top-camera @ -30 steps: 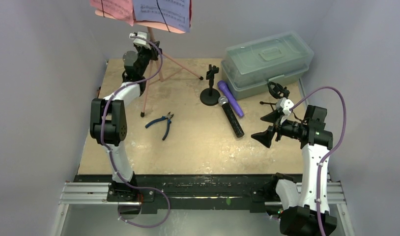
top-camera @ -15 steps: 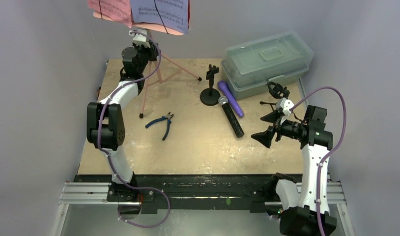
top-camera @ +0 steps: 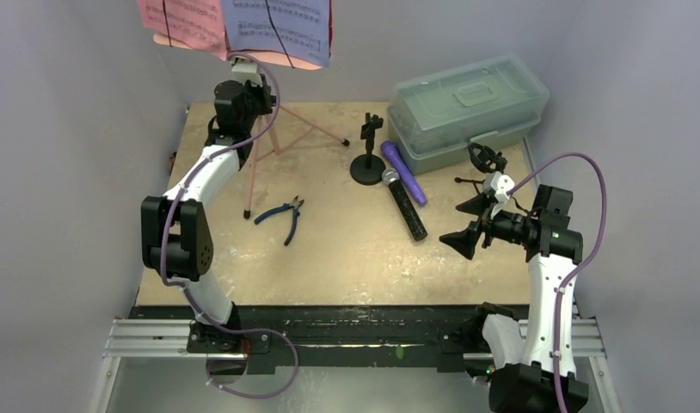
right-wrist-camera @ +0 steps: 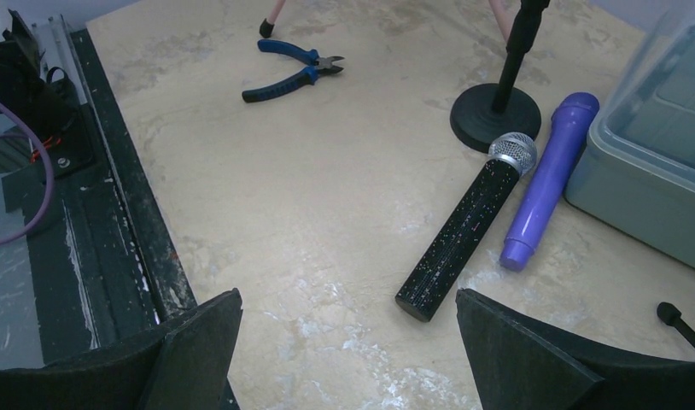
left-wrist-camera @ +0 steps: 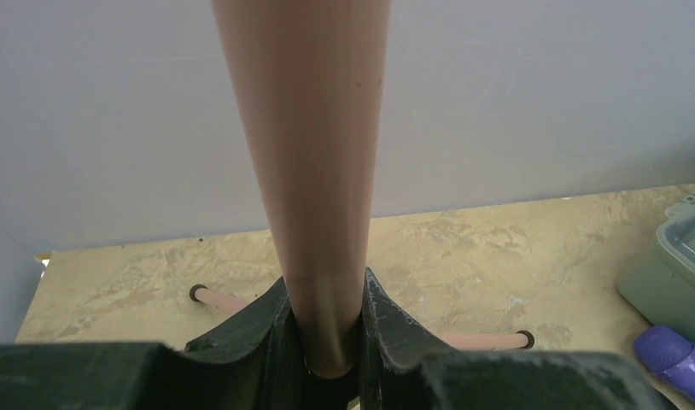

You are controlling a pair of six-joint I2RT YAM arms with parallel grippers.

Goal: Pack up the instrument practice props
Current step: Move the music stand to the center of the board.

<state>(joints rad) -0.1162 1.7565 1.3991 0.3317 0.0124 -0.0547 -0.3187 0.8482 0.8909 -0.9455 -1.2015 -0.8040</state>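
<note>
The pink tripod music rack (top-camera: 254, 159) stands at the back left, with lavender (top-camera: 282, 26) and pink music sheets (top-camera: 181, 21) on its panel at the top edge. My left gripper (top-camera: 246, 93) is shut on the rack's pole (left-wrist-camera: 318, 171), and in the left wrist view the gripper (left-wrist-camera: 325, 299) has both fingers pressed on it. The black silver-headed mic (top-camera: 404, 205) and purple mic (top-camera: 403, 172) lie side by side mid-table beside a black round-based mic support (top-camera: 367, 163). A second black support (top-camera: 482, 159) stands by my open, empty right gripper (top-camera: 469, 222). In the right wrist view the right gripper (right-wrist-camera: 348, 342) hovers near the black mic's tail (right-wrist-camera: 464, 231).
Blue-handled pliers (top-camera: 282, 215) lie left of centre. A translucent greenish lidded box (top-camera: 467, 107) sits at the back right, next to the purple mic (right-wrist-camera: 549, 179). Walls stand close on both sides. The black rail (top-camera: 346, 323) runs along the near edge.
My left arm has moved a little left and toward the near edge with the rack's pole held. The rack's sheets have shifted left in the top view. The right arm has not moved.
</note>
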